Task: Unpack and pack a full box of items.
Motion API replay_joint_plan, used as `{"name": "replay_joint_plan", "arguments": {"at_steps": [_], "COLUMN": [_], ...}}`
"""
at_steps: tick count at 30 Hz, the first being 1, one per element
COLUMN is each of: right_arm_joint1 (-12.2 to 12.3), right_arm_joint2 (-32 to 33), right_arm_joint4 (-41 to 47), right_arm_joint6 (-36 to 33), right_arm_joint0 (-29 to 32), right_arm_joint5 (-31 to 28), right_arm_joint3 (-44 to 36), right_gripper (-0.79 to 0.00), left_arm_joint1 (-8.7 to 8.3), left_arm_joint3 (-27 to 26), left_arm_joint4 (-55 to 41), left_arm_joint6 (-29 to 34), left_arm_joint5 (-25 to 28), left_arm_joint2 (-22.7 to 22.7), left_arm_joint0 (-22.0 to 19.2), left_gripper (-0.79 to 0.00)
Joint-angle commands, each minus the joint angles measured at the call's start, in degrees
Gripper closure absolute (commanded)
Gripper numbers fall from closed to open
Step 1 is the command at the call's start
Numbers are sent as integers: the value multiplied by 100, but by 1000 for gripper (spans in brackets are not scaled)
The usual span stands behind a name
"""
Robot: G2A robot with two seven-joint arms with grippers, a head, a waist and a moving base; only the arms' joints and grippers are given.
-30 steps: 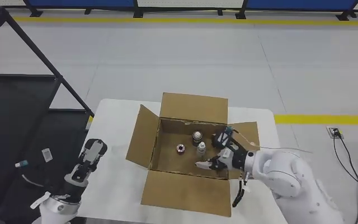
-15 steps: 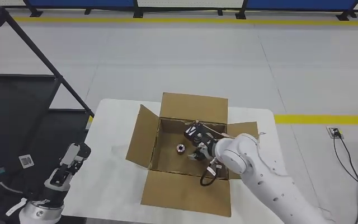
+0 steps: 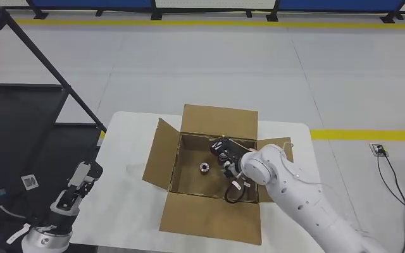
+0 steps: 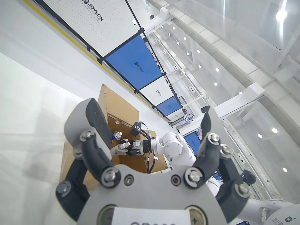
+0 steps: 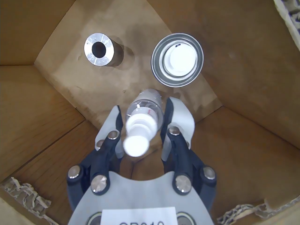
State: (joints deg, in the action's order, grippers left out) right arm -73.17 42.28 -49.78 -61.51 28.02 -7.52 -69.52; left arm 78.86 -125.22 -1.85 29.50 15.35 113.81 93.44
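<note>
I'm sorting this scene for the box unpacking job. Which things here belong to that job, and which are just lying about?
Job: cardboard box, spray bottle at the right hand, metal tube, spray can, white table under the box.
Lying about: dark panel beside the table, floor socket with its cable, yellow floor line.

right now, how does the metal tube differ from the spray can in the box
The metal tube is narrower than the spray can. The tube's top is bare metal with an open bore; the can's carries a white cap inside a silver rim. Both stand upright, apart, on the cardboard box floor.
</note>
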Motion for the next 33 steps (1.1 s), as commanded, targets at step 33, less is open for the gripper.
{"name": "replay_joint_plan", "arguments": {"at_steps": [33], "right_arm_joint1": [868], "right_arm_joint2": [4970], "right_arm_joint4": [-1285], "right_arm_joint6": [762], "right_arm_joint0": [3550], "right_arm_joint5": [1989], "right_arm_joint3": [-3472], "right_gripper": [0], "left_arm_joint1": [0], "left_arm_joint3": [0], "left_arm_joint4": [0], "left_arm_joint6": [0], "left_arm_joint5": [0], "left_arm_joint2": [0], "left_arm_joint0": [0], "left_gripper": [-785]}}
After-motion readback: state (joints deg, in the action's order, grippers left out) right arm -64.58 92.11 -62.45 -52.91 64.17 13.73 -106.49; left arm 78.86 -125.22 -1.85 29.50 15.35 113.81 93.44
